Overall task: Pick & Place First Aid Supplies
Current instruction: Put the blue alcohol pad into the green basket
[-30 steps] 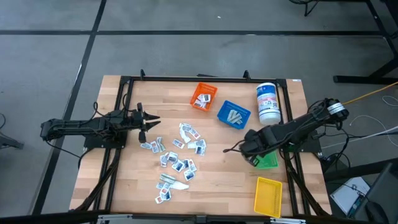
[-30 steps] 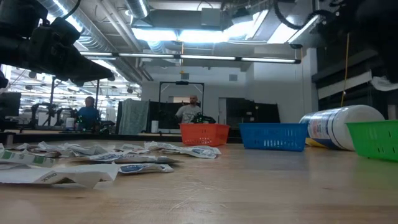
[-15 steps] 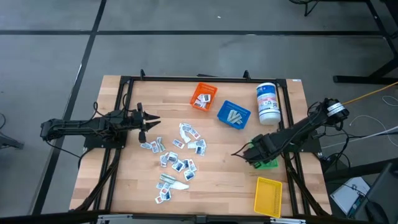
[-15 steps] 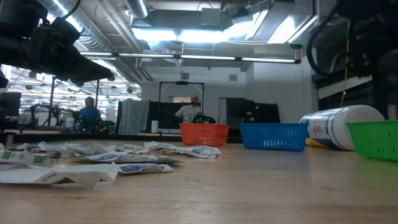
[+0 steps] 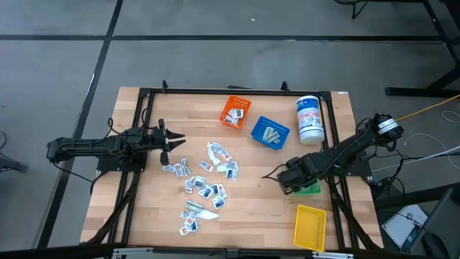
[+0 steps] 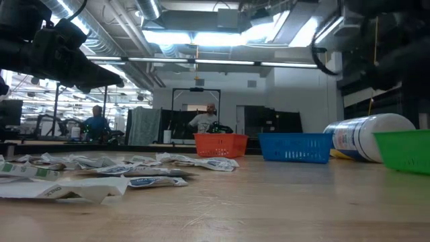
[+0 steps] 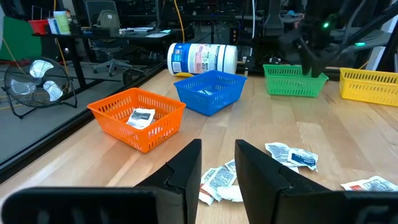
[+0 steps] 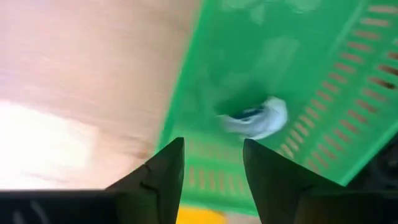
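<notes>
On the wooden bench, the loose first aid packets lie scattered near its middle, just beside the left hand, which hovers open and empty. The right hand hangs with fingers parted, holding nothing, over the green bin, where what looks like one blurred white packet lies.

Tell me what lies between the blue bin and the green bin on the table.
In the high view, only bare wood separates the blue bin from the green bin; the right gripper hangs nearby.
</notes>
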Controlling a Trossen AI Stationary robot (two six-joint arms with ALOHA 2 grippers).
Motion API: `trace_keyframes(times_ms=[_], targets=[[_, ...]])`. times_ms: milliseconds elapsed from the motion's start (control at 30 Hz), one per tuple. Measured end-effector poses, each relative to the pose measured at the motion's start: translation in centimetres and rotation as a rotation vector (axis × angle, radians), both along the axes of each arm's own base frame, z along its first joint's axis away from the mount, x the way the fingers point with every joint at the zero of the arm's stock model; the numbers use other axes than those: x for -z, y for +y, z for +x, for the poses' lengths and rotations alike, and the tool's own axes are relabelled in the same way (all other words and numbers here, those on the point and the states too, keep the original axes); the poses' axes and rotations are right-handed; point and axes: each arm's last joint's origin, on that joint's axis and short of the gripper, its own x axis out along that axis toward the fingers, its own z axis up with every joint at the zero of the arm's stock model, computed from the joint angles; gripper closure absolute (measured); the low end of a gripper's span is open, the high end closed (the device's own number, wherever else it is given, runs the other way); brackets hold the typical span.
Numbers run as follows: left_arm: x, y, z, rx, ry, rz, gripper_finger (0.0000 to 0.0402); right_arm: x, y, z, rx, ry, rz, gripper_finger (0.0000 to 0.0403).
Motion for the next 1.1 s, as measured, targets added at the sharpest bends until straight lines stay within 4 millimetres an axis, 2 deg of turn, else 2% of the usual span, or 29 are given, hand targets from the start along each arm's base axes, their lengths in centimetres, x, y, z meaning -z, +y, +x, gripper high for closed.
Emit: trace_keyframes(times_ms=[300, 500, 733, 867, 967, 1100], targets=[[0.0, 0.0, 0.0, 0.0, 0.0, 0.0, 0.0311, -3.5, -0.3, 3.6, -0.042, -0.329, -0.126, 0.0246], [0.0, 0.0, 0.0, -0.001, 0.0, 0.0, 0.0309, -4.3, -0.6, 6.4, -0.153, -0.645, -0.276, 0.0247], [0.0, 0.0, 0.0, 0.0, 0.0, 0.0, 0.031, -3.0, -0.9, 10.4, -0.274, -0.836, -0.357, 0.0247], [0.0, 0.0, 0.0, 0.0, 0.0, 0.0, 0.0309, -1.7, -1.7, 12.4, -0.356, -0.886, -0.328, 0.0247], [0.0, 0.0, 0.0, 0.0, 0.0, 0.0, 0.031, -1.1, -2.7, 13.4, -0.416, -0.916, -0.289, 0.0247], [0.0, 0.0, 0.0, 0.0, 0.0, 0.0, 0.031, -0.5, -4.1, 13.8, -0.546, -0.916, -0.234, 0.0247]])
